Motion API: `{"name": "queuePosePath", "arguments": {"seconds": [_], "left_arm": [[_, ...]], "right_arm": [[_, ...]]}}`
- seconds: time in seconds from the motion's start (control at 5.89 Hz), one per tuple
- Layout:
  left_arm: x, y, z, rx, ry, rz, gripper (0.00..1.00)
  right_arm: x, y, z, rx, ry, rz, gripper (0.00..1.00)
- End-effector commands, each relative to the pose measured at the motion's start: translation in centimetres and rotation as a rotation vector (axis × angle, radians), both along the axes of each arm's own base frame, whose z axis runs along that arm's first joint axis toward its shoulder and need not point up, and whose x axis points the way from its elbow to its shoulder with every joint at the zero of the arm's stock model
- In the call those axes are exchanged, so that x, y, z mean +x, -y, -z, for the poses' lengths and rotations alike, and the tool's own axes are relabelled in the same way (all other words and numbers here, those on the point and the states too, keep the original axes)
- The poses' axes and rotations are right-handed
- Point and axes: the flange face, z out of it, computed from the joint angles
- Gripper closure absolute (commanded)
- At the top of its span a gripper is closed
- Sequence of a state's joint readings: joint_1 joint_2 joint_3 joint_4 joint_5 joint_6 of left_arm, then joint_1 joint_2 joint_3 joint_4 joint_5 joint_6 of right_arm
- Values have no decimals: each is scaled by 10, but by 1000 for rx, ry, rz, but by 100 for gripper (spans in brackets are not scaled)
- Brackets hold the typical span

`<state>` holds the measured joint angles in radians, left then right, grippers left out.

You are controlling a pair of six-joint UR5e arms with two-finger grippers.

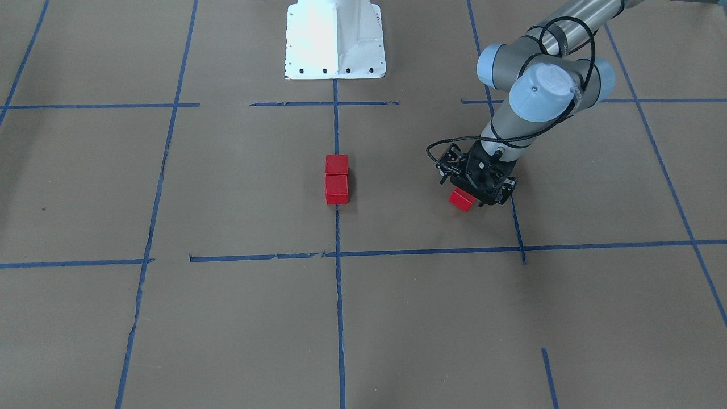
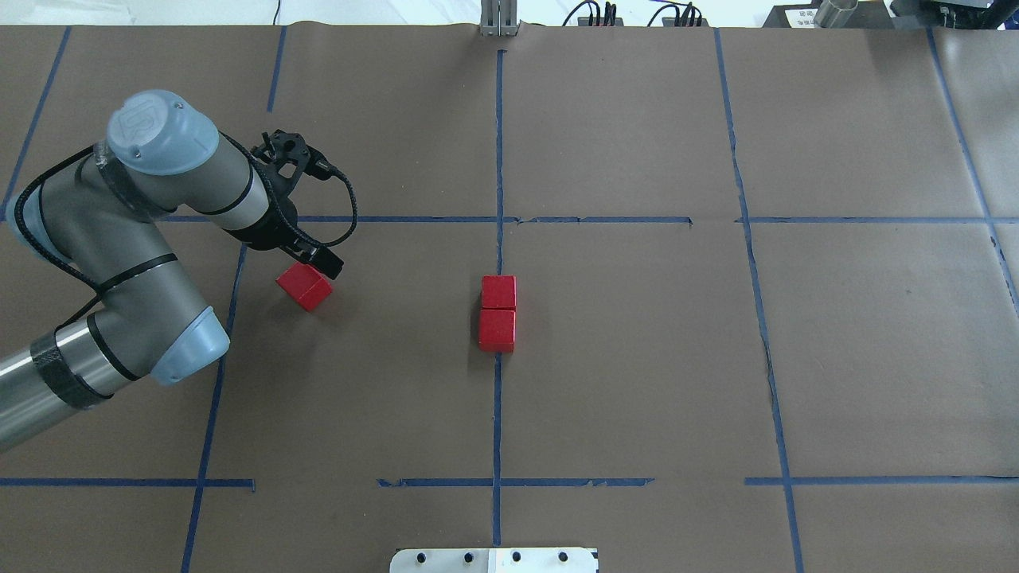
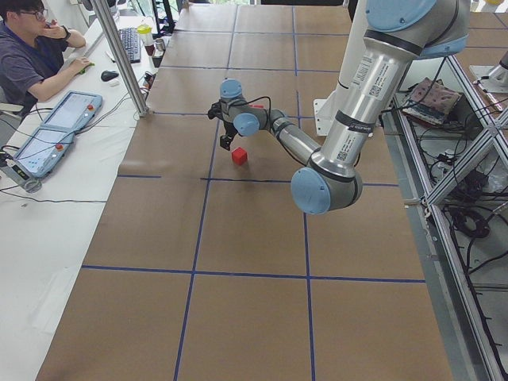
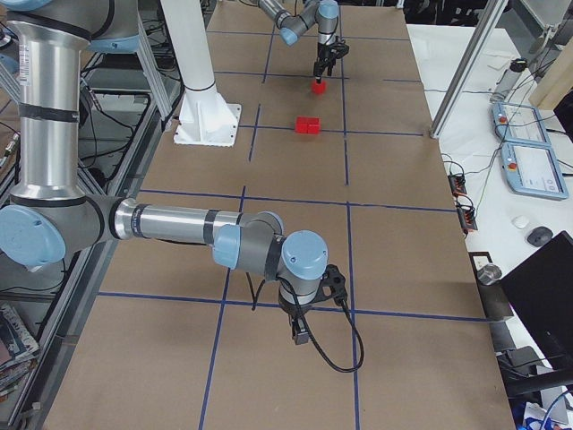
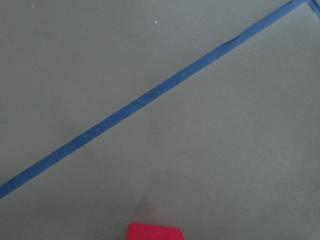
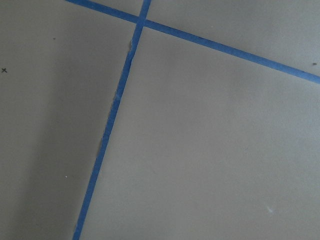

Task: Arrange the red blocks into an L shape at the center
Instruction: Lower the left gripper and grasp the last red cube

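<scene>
Two red blocks (image 2: 497, 313) sit touching in a line on the vertical tape line of the center (image 2: 621, 350); they also show in the front view (image 1: 336, 179). The third red block (image 2: 304, 286) is turned at an angle near the center's left edge, right under my left gripper (image 2: 316, 261). In the front view the left gripper (image 1: 476, 190) covers part of this block (image 1: 461, 200). The left wrist view shows only the block's top edge (image 5: 155, 232) and no fingers, but the gripper is open. My right gripper (image 4: 303, 336) hangs low over bare paper, its state unclear.
The white robot base (image 1: 335, 40) stands behind the center. Blue tape lines (image 2: 497, 414) divide the brown paper into rectangles. An operator (image 3: 32, 55) sits at a desk beyond the table's far edge, with pendants (image 4: 528, 166) beside it.
</scene>
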<state>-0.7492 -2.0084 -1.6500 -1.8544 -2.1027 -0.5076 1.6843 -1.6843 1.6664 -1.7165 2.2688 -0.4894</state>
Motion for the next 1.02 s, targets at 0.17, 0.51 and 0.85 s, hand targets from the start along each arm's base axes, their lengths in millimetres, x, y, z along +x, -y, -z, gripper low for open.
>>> {"name": "queuePosePath", "arguments": {"seconds": [0.17,0.51,0.85], "left_arm": [[3,-3,-9,-22,12,7,0],[26,-11,-23,-14,54,3,0],[27,-11,-28,-20,64,1,0]], "right_arm": [[0,0,0,2,0,1,0],[0,0,1,2,0,1,0],[0,0,1,2,0,1,0]]}}
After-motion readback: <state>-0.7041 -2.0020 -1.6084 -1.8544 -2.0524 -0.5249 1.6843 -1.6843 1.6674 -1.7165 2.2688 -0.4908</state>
